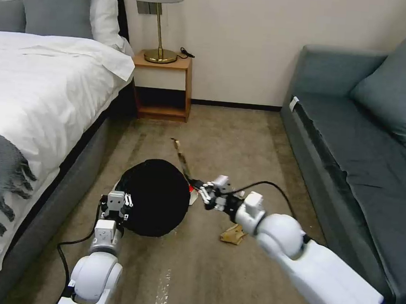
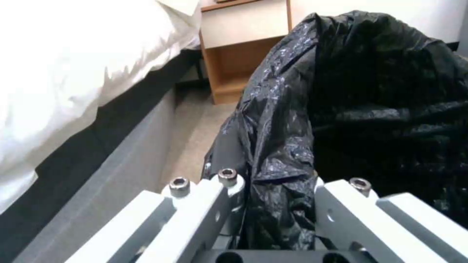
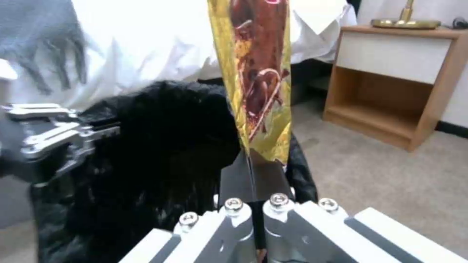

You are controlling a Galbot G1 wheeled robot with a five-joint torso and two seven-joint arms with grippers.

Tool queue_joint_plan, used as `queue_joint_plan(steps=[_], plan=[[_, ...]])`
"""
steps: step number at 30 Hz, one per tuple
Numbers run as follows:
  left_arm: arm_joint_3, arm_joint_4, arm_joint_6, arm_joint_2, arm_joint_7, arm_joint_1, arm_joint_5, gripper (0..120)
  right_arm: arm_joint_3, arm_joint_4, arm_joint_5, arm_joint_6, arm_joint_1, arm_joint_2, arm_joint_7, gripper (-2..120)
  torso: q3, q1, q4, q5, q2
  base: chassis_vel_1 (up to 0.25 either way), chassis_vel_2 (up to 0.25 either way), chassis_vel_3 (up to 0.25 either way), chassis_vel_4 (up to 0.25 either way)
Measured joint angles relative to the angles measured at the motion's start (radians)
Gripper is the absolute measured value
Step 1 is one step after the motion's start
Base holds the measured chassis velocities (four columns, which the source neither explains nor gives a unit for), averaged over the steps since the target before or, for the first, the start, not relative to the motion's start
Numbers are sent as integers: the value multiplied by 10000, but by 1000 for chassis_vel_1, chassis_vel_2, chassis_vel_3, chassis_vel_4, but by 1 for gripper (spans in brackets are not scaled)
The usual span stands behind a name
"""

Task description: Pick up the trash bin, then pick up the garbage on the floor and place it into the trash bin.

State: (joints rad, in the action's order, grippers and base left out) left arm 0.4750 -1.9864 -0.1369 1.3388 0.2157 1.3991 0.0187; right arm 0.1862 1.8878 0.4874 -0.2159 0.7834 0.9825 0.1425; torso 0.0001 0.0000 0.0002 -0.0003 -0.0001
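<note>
Holding the bin (image 1: 156,197) off to the bed (image 1: 41,80) side, the left gripper (image 1: 116,204) is pinched on the bag-covered rim, one finger (image 2: 214,204) outside the black liner and one inside, so the first step looks done; the bin sits just beside the bed's grey base, its mouth tipped toward the camera. To the right of the bin, the right gripper (image 1: 208,195) is pressed together on the gold-brown wrapper (image 3: 256,80), which stands up from its fingers (image 3: 236,215) close to the bin's rim but, as far as I can judge, not yet over the opening. So one piece is in hand and not yet dropped. Still on the carpet (image 1: 222,139): a red-and-white wrapper (image 1: 192,194) peeking out right against the bin's right edge, and a tan scrap (image 1: 233,234) just right of that, under the right arm. Count: one bin, one wrapper held, two pieces visible on the floor, three pieces of garbage in sight. I cannot tell whether the dark bag already holds anything.
</note>
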Motion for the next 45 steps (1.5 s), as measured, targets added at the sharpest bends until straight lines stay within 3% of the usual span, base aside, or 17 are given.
queue_joint_plan(steps=[5,8,14,17,22,25,26,27,35,41,44,45], plan=[[-17,-69,-31,50,17,-30,-3,5,736,-911,76,-23,-569,757,-578,0,0,0,-2,1,0,0,0,0,0],[-26,-71,-7,114,23,-80,0,5,1257,-1741,-31,113,-723,1662,-783,0,0,0,-1,0,0,0,0,0,0],[-17,-35,30,159,27,-205,38,4,1724,-2411,-275,220,-809,2332,-950,0,-1,0,-1,0,0,0,0,0,0],[-6,-6,52,168,31,-267,60,5,2119,-2962,-751,366,-883,2568,-1548,-2,-1,0,-1,0,0,0,0,0,0],[47,31,69,176,44,-325,137,4,2343,-3387,-1325,469,-818,2550,-1937,18,-1,0,-2,-1,0,0,0,0,0],[63,44,77,171,47,-339,158,5,2348,-3412,-1375,468,-802,2512,-1944,21,-1,0,-3,0,0,0,0,0,0],[81,64,88,165,51,-360,172,4,2350,-3440,-1444,465,-797,2469,-1949,26,-1,0,-3,0,0,0,0,0,0],[103,123,111,165,58,-412,197,5,2341,-3504,-1614,454,-808,2409,-2045,39,-1,0,-3,2,0,0,0,0,0],[123,381,207,165,61,-547,204,4,2052,-3050,-1740,321,-670,2091,-2146,66,-1,0,-2,4,0,0,0,0,0],[183,465,239,17,95,-644,508,4,1365,-2493,-1613,-443,-374,1270,-2223,90,-1,0,-4,5,0,0,0,0,0],[231,464,225,-110,101,-664,589,4,775,-2601,-774,-1873,-327,1085,-3026,99,-1,0,-3,4,0,0,0,0,0],[231,464,225,-110,101,-664,589,4,775,-2601,-774,-1873,-327,1085,-3026,99,-1,0,-3,4,0,0,0,0,0]])
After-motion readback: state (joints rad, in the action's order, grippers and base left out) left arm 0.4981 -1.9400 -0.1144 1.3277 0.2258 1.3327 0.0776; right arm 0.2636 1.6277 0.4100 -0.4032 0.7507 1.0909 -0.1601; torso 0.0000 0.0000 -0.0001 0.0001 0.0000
